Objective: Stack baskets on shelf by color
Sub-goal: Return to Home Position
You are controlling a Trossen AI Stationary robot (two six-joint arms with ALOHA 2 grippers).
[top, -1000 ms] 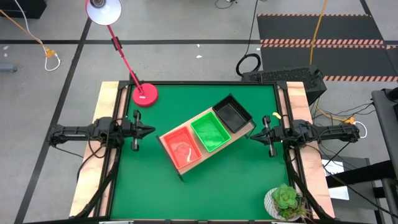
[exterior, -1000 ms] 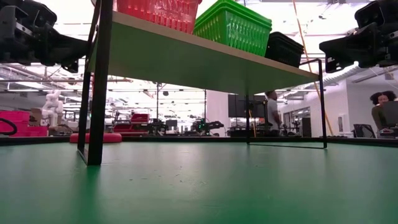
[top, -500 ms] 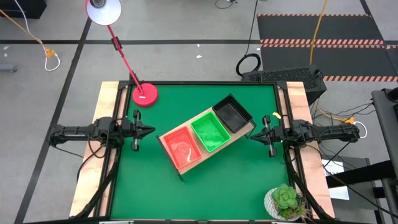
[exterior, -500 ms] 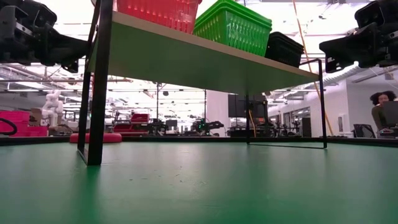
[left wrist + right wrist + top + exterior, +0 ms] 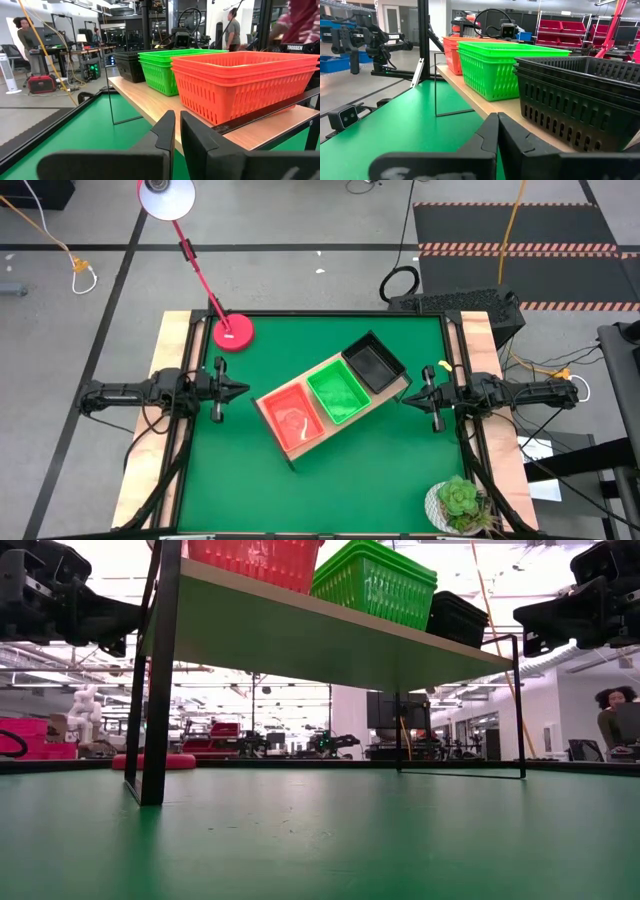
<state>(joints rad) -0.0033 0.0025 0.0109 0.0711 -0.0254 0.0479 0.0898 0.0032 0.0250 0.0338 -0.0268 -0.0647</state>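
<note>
**A:** Looking at the shelf, what is it made of?

**B:** It is a pale wooden board, long and rectangular, on a thin black frame. It stands slantwise in the middle of the flat green desk.

**A:** And what sits on it?

**B:** Three stacks side by side in one row, sorted by colour. The orange-red baskets are at the end toward the left arm. The green baskets are in the middle, and the black baskets are at the end toward the right arm. All are shallow plastic rectangles with slotted, perforated walls and a thicker rim.

**A:** What is in them?

**B:** Each lower basket holds the next one of its own colour, with the rims layered one above another.

**A:** And the hands?

**B:** The left hand hovers by the desk's left edge, near the orange-red end. Its two dark fingers are drawn together to a mere slit and grip nothing. The right hand is at the right edge, just beside the black end. Its fingers are pressed closed and empty.

**A:** Anything else?

**B:** A red lamp with a round base stands in a corner on the left arm's side. A round white pot with a green succulent stands in a corner on the right arm's side.
</note>
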